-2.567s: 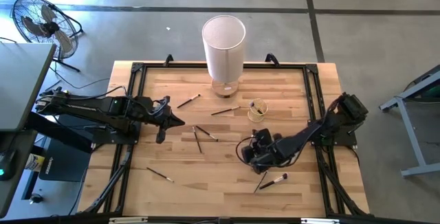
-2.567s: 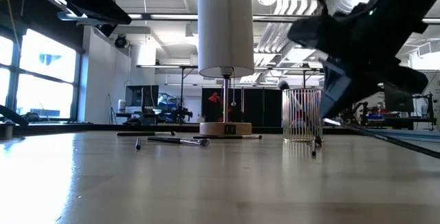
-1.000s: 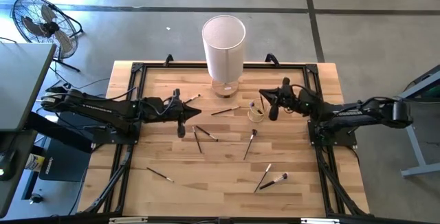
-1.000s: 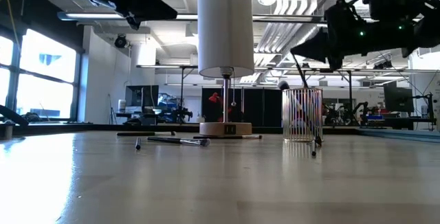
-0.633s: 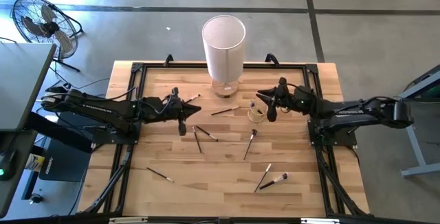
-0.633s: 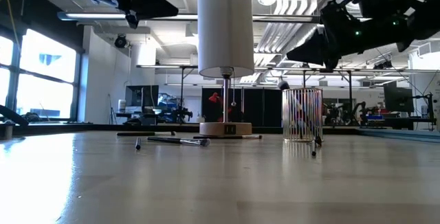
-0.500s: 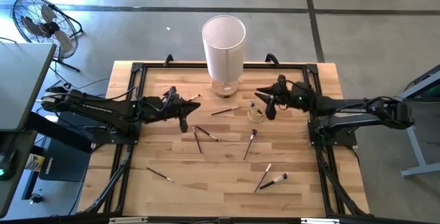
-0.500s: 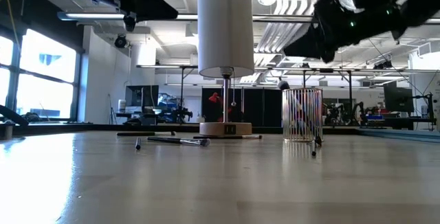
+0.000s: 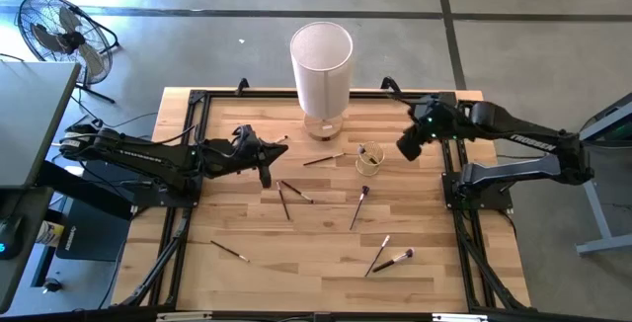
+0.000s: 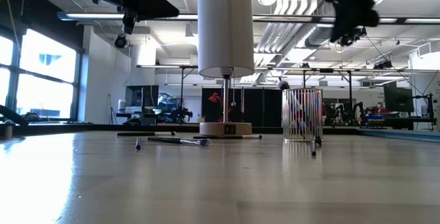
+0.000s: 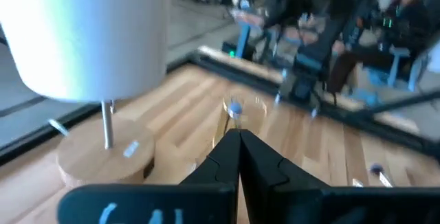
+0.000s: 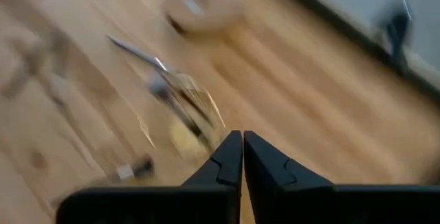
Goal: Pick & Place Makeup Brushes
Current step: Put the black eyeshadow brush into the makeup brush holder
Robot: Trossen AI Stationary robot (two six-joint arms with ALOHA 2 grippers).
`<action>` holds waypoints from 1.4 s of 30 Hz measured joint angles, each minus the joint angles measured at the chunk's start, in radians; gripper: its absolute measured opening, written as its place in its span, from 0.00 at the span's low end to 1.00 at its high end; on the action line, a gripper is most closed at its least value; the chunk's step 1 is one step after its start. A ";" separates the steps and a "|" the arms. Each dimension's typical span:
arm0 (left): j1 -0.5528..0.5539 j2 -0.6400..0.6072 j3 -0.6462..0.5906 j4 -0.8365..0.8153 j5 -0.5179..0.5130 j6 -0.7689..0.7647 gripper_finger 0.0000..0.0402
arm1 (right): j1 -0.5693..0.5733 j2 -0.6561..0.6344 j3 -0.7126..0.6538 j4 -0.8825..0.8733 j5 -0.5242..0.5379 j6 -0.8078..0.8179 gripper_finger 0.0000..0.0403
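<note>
We hold both grippers above the table with fingers closed on nothing. The left gripper (image 9: 263,167) hangs over the table's left-middle, its closed tips (image 11: 238,141) aimed toward the cup (image 9: 369,159) with the lamp (image 9: 321,65) off to one side of them. Two crossed brushes (image 9: 286,196) lie on the wood just beside and below these fingers, and another brush (image 9: 271,144) lies close on their far side. The right gripper (image 9: 409,144) floats just beside the cup, which already holds a couple of brushes (image 12: 175,97). More lie loose ahead of it: one (image 9: 359,206) near the cup, two (image 9: 387,255) further off, one (image 9: 228,251) well apart.

For the next pick, we judge the left fingers must open first, then drop squarely across the handle of the single brush on their far side, pinching mid-shaft.
</note>
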 joint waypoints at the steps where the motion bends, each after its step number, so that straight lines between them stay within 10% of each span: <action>1: 0.000 0.000 0.001 0.016 -0.015 0.000 0.00 | 0.000 0.000 -0.004 -0.053 0.001 0.043 0.04; 7: 0.032 0.000 0.119 -0.277 -0.045 -0.058 0.03 | 0.022 -0.012 -0.157 -0.112 -0.080 0.191 0.02; 19: 0.400 0.313 0.506 -1.040 0.262 -0.071 0.31 | 0.070 -0.016 -0.402 0.182 -0.216 0.433 0.01; 27: 0.496 0.519 0.485 -0.869 0.346 0.162 0.37 | 0.075 -0.020 -0.402 0.325 -0.168 0.476 0.01; 42: 0.621 0.515 0.072 -0.237 0.548 0.216 0.37 | 0.074 -0.021 -0.402 0.394 -0.133 0.546 0.00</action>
